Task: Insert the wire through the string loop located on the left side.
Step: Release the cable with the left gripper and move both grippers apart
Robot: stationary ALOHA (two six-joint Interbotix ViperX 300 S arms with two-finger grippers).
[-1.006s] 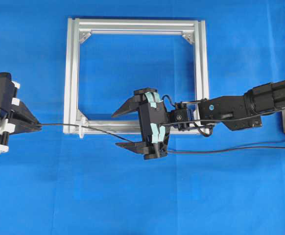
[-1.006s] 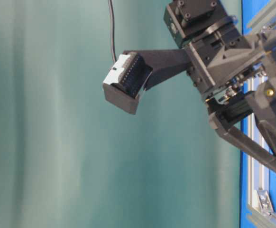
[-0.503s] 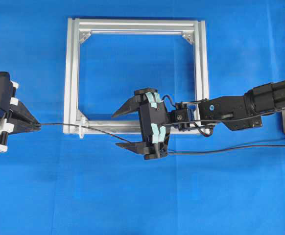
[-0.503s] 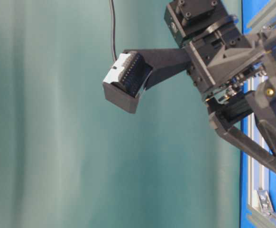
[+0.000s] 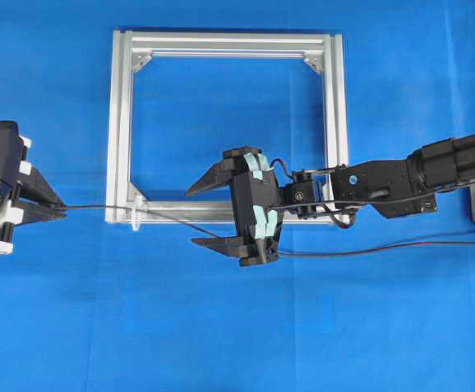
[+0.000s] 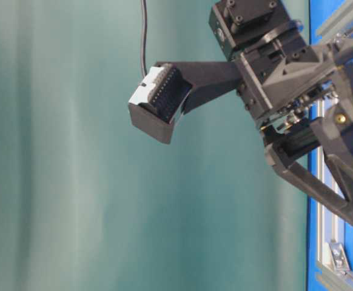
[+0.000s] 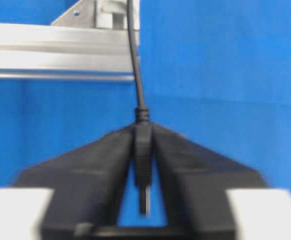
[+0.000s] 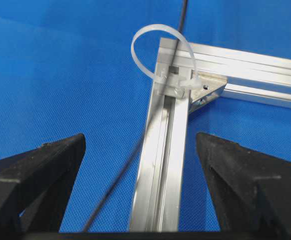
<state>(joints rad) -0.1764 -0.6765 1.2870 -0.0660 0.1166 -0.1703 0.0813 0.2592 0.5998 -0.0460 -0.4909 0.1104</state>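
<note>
Left gripper: at the left edge of the blue table cover, jaws nearly together with the plug of the wire standing between the fingers; whether the pads press it cannot be told. Wire: black, runs from the plug across the silver frame at its lower left corner, through the string loop, a white ring fixed on that corner, then on under the right gripper toward the right edge of the overhead view. Right gripper: over the frame's lower rail, jaws spread wide, holding nothing; the rail lies between its fingers in the right wrist view.
</note>
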